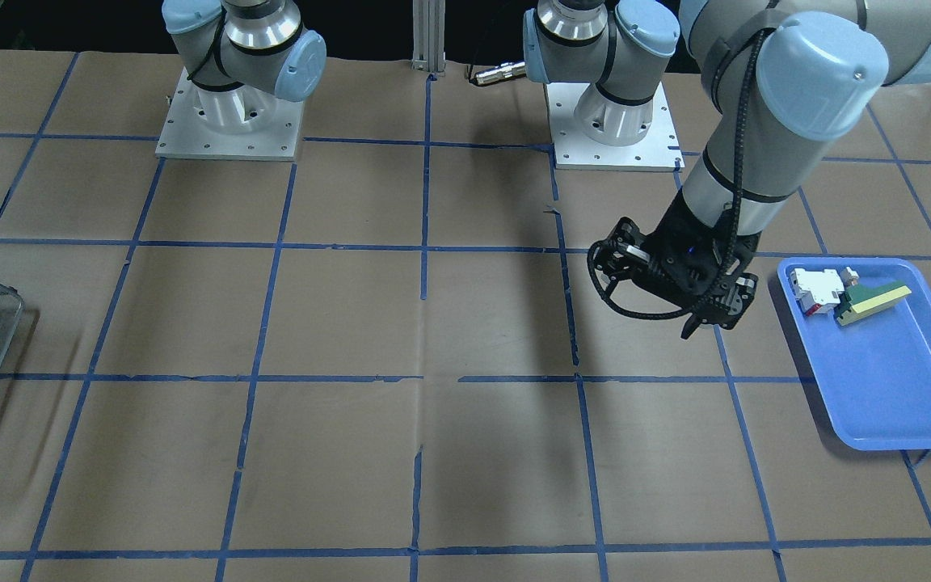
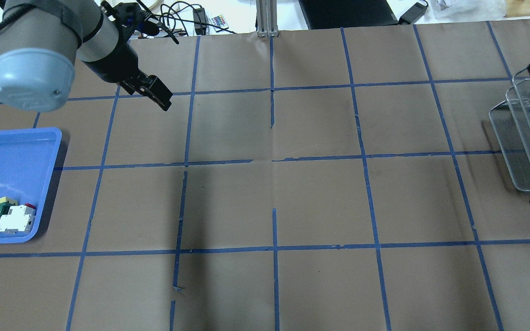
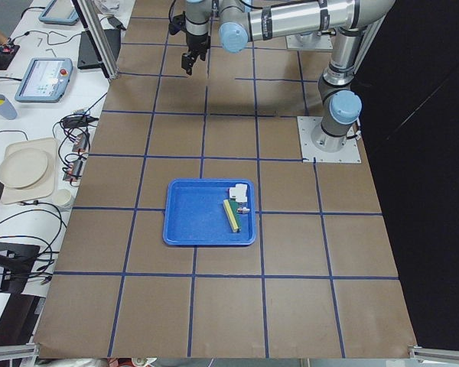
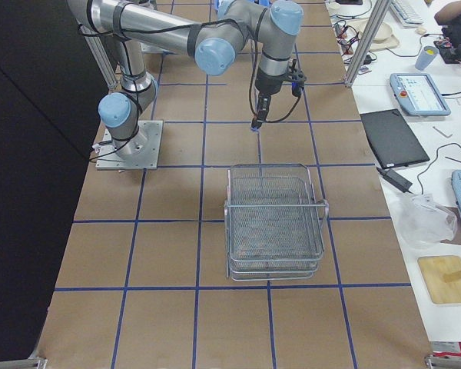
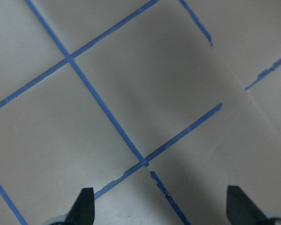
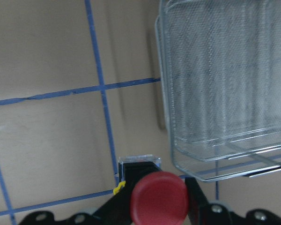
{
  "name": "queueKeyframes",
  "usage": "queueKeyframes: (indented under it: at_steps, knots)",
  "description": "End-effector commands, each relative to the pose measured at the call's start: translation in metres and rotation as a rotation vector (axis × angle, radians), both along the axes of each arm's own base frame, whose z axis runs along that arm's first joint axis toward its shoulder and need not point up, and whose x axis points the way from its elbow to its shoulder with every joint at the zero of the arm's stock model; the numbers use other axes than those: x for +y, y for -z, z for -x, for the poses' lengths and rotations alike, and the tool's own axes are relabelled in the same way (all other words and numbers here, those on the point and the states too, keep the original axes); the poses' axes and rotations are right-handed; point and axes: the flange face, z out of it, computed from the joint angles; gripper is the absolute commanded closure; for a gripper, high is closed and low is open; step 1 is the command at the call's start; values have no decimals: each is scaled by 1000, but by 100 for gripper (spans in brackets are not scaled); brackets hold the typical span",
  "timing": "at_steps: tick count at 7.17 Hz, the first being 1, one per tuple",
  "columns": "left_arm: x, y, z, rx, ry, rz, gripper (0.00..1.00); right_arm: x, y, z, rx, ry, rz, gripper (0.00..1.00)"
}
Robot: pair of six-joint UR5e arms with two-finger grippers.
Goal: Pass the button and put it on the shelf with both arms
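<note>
The black right gripper [image 6: 158, 190] is clamping the red-capped push button [image 6: 159, 199] between its fingers [image 6: 116, 206], cap facing the wrist camera, long axis running down toward the bench [image 6: 47, 56], near the silvery wire-mesh shelf [image 6: 225, 93] at the bench's right end (the front-facing view is missing this). The black left gripper [image 5: 161, 208] is hanging spread, empty.

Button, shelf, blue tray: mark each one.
button [image 6: 159, 198], right wrist view, on its red cap.
shelf [image 4: 276, 231], exterior right view, on the wire mesh of its top tier.
blue tray [image 3: 199, 218], exterior left view, on its bare floor.
</note>
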Motion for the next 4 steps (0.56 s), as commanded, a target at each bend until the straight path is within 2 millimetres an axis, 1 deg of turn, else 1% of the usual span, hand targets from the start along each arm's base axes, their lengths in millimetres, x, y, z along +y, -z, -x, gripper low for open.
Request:
queueKeyframes:
  at_steps: [1, 2, 3, 4]
  knots:
    - [-23, -31, -5, -41, -178, -87, 0, -22, 20, 68, 125, -77, 57, 94]
    - [-3, -28, -9, -43, -281, -182, 0, -35, 44, 87, 127, -53, 63, 94]
    - [3, -30, -10, -46, -359, -181, 0, -39, 52, 90, 122, -46, 63, 93]
    - [28, -32, -9, -52, -395, -195, 0, -44, 59, 93, 121, -22, 79, 93]
